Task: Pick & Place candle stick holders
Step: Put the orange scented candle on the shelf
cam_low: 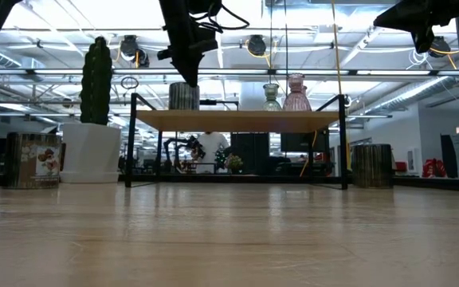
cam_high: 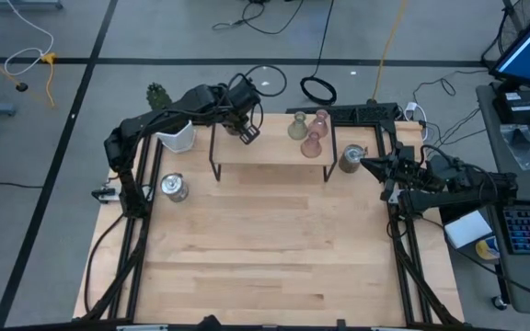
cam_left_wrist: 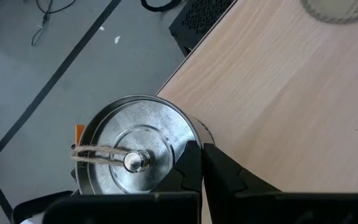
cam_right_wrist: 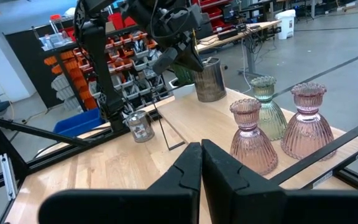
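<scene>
In the high view a small raised shelf (cam_high: 270, 152) stands at the upper middle of the bench (cam_high: 265, 248). The left pincer (cam_high: 246, 134) hovers over the shelf's left end, clenched with nothing between its fingers, directly above a silver cup (cam_left_wrist: 135, 158) that sits on the shelf near its edge. On the shelf's right part stand the olive-green holder (cam_high: 297, 127) and two pink holders (cam_high: 315, 138), clustered close together. Another silver cup (cam_high: 174, 188) rests on the bench at left centre of the frame, below the white cactus pot (cam_high: 177, 135). A third silver cup (cam_high: 351, 158) stands on the bench just right of the shelf. The right pincer (cam_high: 368, 165) sits beside that cup at the right of the frame, clenched and holding nothing.
</scene>
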Controlling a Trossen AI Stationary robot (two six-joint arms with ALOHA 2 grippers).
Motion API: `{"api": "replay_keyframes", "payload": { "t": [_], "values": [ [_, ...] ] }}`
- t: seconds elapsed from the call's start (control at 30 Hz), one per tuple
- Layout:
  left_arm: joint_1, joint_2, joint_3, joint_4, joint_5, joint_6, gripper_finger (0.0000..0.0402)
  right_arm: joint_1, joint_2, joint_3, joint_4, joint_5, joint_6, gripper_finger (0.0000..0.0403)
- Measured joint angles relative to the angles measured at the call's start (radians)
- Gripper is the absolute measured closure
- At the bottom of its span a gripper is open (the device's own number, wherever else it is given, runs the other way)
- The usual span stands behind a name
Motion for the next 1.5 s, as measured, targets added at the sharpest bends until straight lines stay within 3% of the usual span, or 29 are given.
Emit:
{"api": "replay_keyframes", "payload": {
  "t": [1.0,1.5],
  "values": [
    [-0.005,0.0,0.004,-0.035,0.014,-0.026,0.0401,0.0,0.0,0.0,0.0,0.0,0.0,0.0399],
    [-0.013,0.0,0.004,-0.031,0.018,-0.048,0.0379,0.0,0.0,0.0,0.0,0.0,0.0,0.0399]
  ]
}}
